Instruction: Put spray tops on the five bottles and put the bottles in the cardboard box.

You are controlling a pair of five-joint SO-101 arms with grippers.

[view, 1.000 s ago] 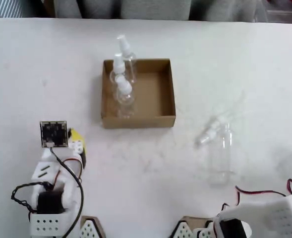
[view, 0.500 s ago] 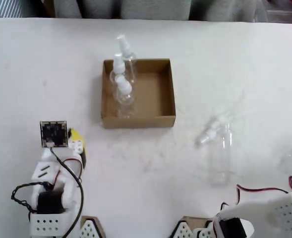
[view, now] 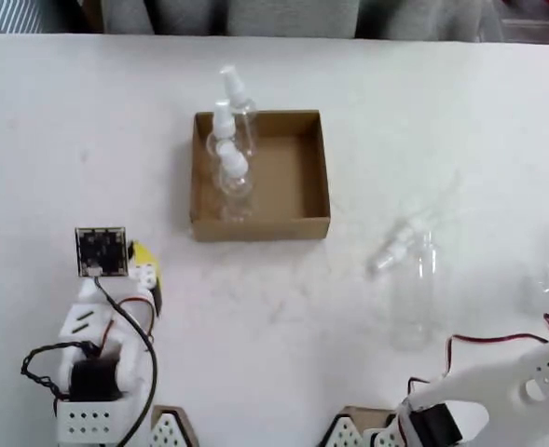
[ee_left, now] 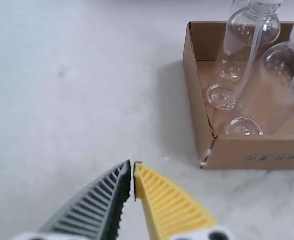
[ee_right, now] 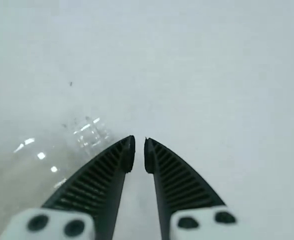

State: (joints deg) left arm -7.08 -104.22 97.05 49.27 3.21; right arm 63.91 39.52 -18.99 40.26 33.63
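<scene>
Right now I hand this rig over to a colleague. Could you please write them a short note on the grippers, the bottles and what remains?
Left gripper: shut, empty, over bare table near a front corner of the cardboard box.
Right gripper: nearly shut, empty, low over the table beside the fifth bottle.
Done: three capped bottles stand along the box's left side.
Left: the fourth bottle, spray top off, lies on the table to the right of the box and must go in. I cannot tell whether the fifth bottle has a top; check it, then box it.
</scene>
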